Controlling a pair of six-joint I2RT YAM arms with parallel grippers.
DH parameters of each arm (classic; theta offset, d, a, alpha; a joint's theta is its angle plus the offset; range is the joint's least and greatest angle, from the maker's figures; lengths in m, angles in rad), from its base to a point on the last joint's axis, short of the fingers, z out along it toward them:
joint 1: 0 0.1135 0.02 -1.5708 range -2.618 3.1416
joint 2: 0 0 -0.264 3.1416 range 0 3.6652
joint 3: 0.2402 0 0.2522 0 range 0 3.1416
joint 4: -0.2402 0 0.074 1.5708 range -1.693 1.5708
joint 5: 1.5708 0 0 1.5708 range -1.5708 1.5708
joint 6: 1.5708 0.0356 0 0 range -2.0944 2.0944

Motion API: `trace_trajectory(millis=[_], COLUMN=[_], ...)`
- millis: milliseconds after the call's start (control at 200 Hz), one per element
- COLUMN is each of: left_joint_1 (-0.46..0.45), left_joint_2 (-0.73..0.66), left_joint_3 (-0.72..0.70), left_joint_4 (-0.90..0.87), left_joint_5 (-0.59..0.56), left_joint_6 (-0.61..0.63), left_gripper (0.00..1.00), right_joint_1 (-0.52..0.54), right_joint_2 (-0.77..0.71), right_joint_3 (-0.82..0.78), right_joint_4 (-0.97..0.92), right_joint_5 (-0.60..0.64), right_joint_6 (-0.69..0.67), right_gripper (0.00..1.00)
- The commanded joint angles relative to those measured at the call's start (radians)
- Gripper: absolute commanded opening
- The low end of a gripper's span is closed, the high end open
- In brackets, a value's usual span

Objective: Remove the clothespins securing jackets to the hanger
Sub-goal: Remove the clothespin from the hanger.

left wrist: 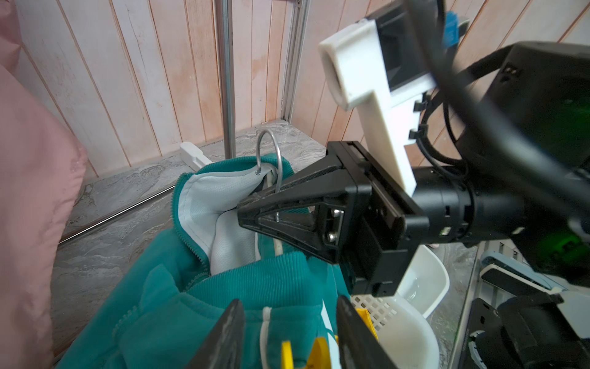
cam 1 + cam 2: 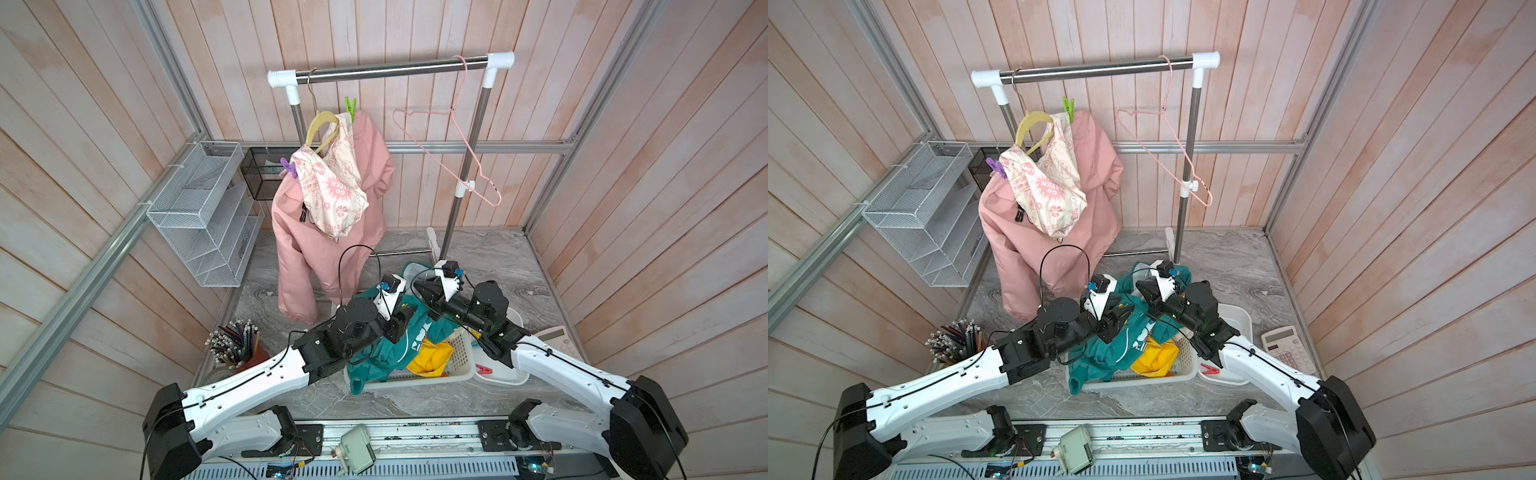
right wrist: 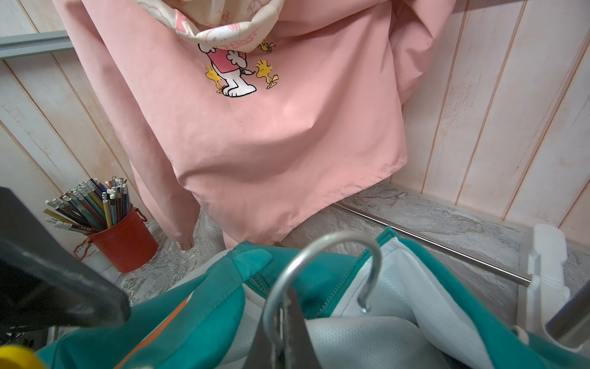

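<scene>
- Left gripper point(image 1: 290, 303) is nearest the lens and sits lower centre in both top views. Its jaws stand apart on either side of what looks like a yellow clothespin point(image 1: 319, 351). A gap shows on each side, so nothing is gripped yet.
- That pin sits on the teal jacket point(image 1: 255, 281), which lies draped over the basket point(image 2: 415, 380) in the lower centre.
- Right gripper point(image 1: 245, 207), just right of centre, is clamped tight on the hook point(image 3: 377, 265) of the teal jacket's hanger.
- Step in hand, as I judge it: freeing the teal jacket's pin, with one arm bracing and the other squeezing.
- Next move calls for pressing the pin's handle ends, not its nose, then drawing it straight off the cloth while the hook is held firm. A skewed pinch could twist the pin or drag the fabric.
- Red clothespin point(image 2: 482, 368) lies in the bowl point(image 2: 511, 374) right of the basket, and the yellow jacket point(image 2: 432, 357) lies in the basket.
- Pink jacket point(image 2: 332, 232) hangs from the rail point(image 2: 390, 68) in the upper centre. A green clothespin point(image 2: 351, 106) and a purple clothespin point(image 2: 289, 167) are on it, so more pins are left.
</scene>
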Motion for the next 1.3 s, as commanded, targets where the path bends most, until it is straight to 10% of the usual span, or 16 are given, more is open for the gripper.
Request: trace_trajectory(millis=[0,1020,1295], left_joint_1=[0.006,-0.001,-0.337], left_joint_2=[0.008,-0.120,-0.104], left_joint_3=[0.038,0.049,-0.044], left_joint_4=[-0.032,0.001,0.239], left_joint_5=[0.023,-0.026,-0.304], left_joint_6=[0.004,0.010,0.222], left_gripper=[0.43,0.00,0.00], right_joint_1=[0.007,0.006,0.004], right_joint_2=[0.000,0.029,0.061], right_joint_3=[0.017,0.026,0.068], right_joint_4=[-0.004,-0.039,-0.069], right_joint_5=[0.024,0.087,0.098], right_joint_6=[0.006,0.004,0.047], right_gripper=[0.00,0.00,0.00])
